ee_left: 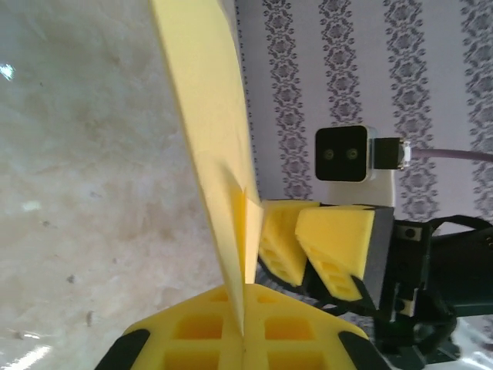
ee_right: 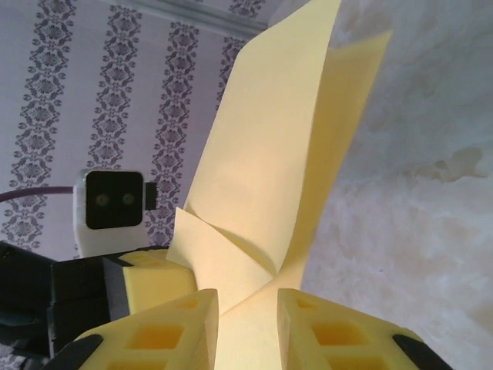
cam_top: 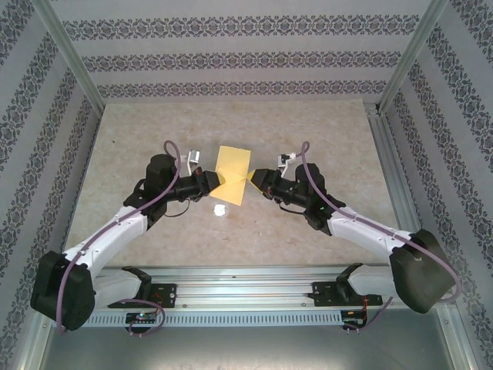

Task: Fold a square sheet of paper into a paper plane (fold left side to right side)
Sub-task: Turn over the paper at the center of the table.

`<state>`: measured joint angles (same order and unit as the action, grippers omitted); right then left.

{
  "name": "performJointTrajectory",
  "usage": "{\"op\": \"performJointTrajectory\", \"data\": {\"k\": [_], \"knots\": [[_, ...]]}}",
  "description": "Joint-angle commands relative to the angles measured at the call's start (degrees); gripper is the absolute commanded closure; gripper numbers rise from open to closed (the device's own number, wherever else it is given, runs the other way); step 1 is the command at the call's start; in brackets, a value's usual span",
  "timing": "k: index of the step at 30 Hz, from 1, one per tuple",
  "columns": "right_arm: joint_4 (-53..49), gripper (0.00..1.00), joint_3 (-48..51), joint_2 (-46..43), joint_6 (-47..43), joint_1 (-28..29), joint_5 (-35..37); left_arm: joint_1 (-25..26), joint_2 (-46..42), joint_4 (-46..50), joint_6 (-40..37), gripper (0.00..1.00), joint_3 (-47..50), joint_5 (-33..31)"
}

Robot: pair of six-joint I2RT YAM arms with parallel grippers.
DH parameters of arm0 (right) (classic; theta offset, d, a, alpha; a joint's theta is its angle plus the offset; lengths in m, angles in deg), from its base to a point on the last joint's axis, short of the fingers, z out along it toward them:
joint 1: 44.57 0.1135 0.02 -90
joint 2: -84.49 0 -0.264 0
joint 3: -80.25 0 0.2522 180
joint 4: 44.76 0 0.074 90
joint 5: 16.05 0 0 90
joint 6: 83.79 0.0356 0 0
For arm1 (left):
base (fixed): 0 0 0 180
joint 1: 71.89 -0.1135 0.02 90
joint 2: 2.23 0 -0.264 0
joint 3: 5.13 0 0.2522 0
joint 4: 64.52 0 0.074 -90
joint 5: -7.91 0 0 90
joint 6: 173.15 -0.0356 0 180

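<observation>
Your left hand [cam_top: 213, 184] is clamped on the paper [cam_top: 233, 171], centre frame; right hand [cam_top: 255, 183] stands apart around it; held one-sided, it may droop, skewing the fold.

The middle of the beige marbled table [cam_top: 231, 123] is taken up by the creased mustard-yellow sheet of paper [cam_top: 233, 166], hemmed in by the left gripper [cam_top: 215, 183] and the right gripper [cam_top: 255, 182]. Open surface is left beyond it, bounded by the patterned grey-and-white walls [cam_top: 231, 54]
</observation>
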<state>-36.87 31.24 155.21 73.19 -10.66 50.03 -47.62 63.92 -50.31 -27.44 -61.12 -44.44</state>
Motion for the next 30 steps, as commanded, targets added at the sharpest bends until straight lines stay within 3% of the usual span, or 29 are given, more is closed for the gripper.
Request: {"op": "performJointTrajectory", "data": {"k": [1, 5, 7, 11, 14, 17, 21, 30], "knots": [[-16.2, 0.71, 0.8, -7.3, -10.3, -4.5, 3.0, 4.9, -0.4, 23.2, -22.8, 1.00, -9.4, -14.1], [-44.0, 0.60, -5.9, -15.4, -26.9, -9.2, 15.2, 15.9, 8.3, 41.4, -36.3, 1.00, -23.0, -39.3], [-52.6, 0.49, -8.3, -19.0, -32.2, -10.9, 21.2, 20.8, 14.4, 48.6, -37.4, 1.00, -28.6, -52.8], [-59.7, 0.37, -8.3, -26.3, -36.7, -16.3, 26.5, 28.0, 28.1, 63.0, -35.1, 1.00, -39.7, -74.8], [-62.3, 0.34, -7.5, -29.9, -37.3, -18.9, 28.0, 31.4, 38.2, 74.0, -31.5, 1.00, -47.7, -85.4], [-63.9, 0.33, -7.3, -31.0, -37.3, -20.1, 27.3, 33.2, 47.1, 83.2, -27.2, 1.00, -54.2, -91.8], [-63.7, 0.32, -6.7, -31.6, -37.0, -20.5, 26.0, 34.5, 55.6, 89.7, -24.0, 1.00, -59.2, -95.7], [-65.7, 0.31, -7.7, -31.1, -37.1, -21.0, 25.6, 36.0, 65.3, 82.2, -27.2, 1.00, -62.0, -86.8]]}}
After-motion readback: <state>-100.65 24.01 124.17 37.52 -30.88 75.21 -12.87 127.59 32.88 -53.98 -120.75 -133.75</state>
